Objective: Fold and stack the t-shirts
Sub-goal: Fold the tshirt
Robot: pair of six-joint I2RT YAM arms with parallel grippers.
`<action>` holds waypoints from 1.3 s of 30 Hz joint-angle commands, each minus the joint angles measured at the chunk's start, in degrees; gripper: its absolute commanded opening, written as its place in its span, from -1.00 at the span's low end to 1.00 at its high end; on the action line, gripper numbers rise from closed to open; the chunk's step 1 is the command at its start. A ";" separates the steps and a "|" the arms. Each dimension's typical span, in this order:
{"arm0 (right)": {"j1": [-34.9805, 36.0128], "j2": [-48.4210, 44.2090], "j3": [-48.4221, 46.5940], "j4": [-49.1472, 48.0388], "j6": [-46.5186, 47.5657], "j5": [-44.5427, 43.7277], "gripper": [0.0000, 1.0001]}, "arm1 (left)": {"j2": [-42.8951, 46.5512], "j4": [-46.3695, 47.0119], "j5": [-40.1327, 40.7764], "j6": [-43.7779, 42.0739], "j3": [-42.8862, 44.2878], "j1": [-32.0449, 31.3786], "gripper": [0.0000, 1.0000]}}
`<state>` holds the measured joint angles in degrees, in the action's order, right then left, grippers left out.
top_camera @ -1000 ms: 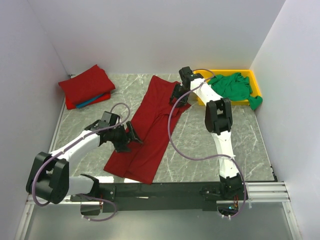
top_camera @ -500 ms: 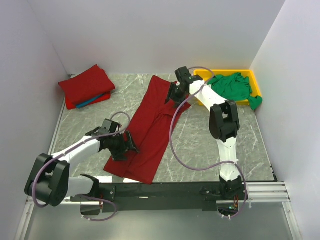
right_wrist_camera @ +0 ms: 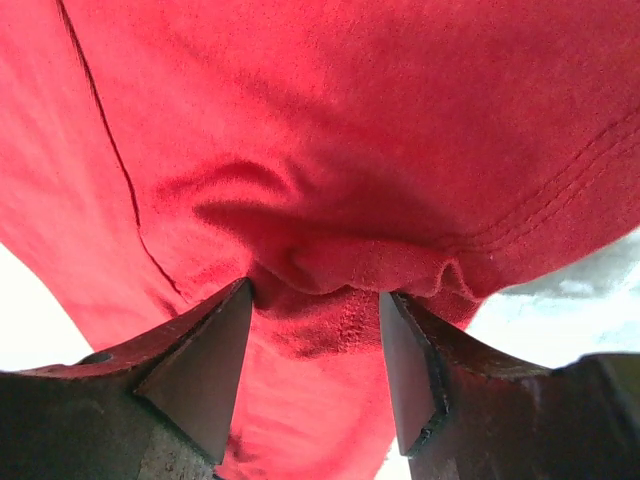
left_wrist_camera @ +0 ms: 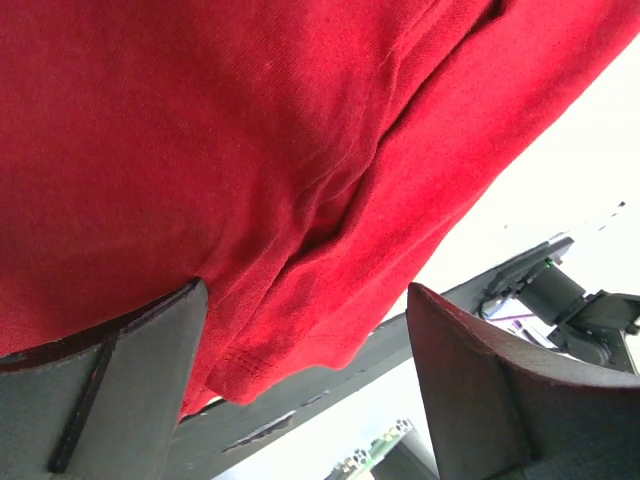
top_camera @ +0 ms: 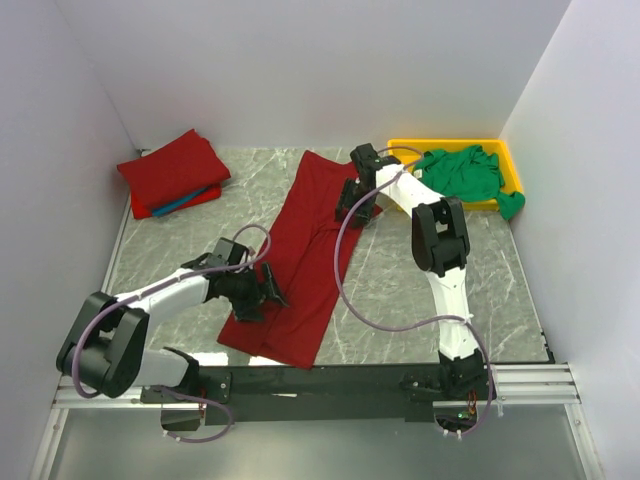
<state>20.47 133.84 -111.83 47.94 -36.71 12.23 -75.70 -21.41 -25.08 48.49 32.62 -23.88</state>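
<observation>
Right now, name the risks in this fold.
The long dark red cloth t-shirt is rucked between the fingers of the right hand; lifting could drag a wrinkle into the fold. Its near hem lies close to the grey marble table's edge under the open left hand; a tug might slide it off.

A yellow tray [top_camera: 410, 144] sits at the marbled table's [top_camera: 500, 290] far right corner.

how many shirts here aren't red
2: a green shirt in the yellow tray at far right, a blue shirt peeking from the red stack at far left. More may be hidden.
</observation>
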 commanded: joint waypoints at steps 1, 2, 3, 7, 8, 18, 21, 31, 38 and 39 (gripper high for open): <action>-2.01 5.19 -5.49 5.56 0.67 -3.08 0.22 | -2.61 1.46 1.44 2.13 0.42 -2.57 0.76; -2.01 6.16 -7.07 6.54 1.02 -3.52 0.22 | -2.61 1.54 2.13 3.18 0.69 -3.27 0.76; -2.27 7.82 -9.87 7.33 1.37 -3.79 0.22 | -2.61 1.81 2.32 3.80 0.86 -4.76 0.77; -3.76 10.91 -15.16 10.32 2.87 -4.23 0.22 | -2.52 4.35 2.58 8.28 1.21 -8.72 0.77; -4.20 11.35 -15.87 10.59 3.04 -4.23 0.22 | -2.78 5.32 2.67 9.94 1.39 -9.60 0.77; -6.06 10.57 -20.35 8.92 5.68 -1.07 0.22 | -1.38 13.58 3.55 17.87 5.43 -18.74 0.80; -6.05 9.17 -23.42 9.89 6.30 1.38 0.22 | 0.81 8.86 6.79 15.77 9.20 -19.10 0.82; -1.94 -21.05 6.59 1.82 6.04 -1.58 0.23 | 16.45 -12.16 24.91 13.47 5.27 -19.10 0.91; 13.68 -45.31 41.83 -3.82 -2.56 -9.14 0.23 | 21.11 -11.55 24.91 14.79 -3.61 -19.01 0.90; 15.55 -49.42 48.74 -4.69 -4.41 -9.24 0.23 | 21.56 -11.55 24.91 14.97 -4.75 -19.10 0.90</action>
<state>30.50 89.69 -75.29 45.74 -35.31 6.63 -56.66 -32.01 -1.96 62.76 29.52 -42.89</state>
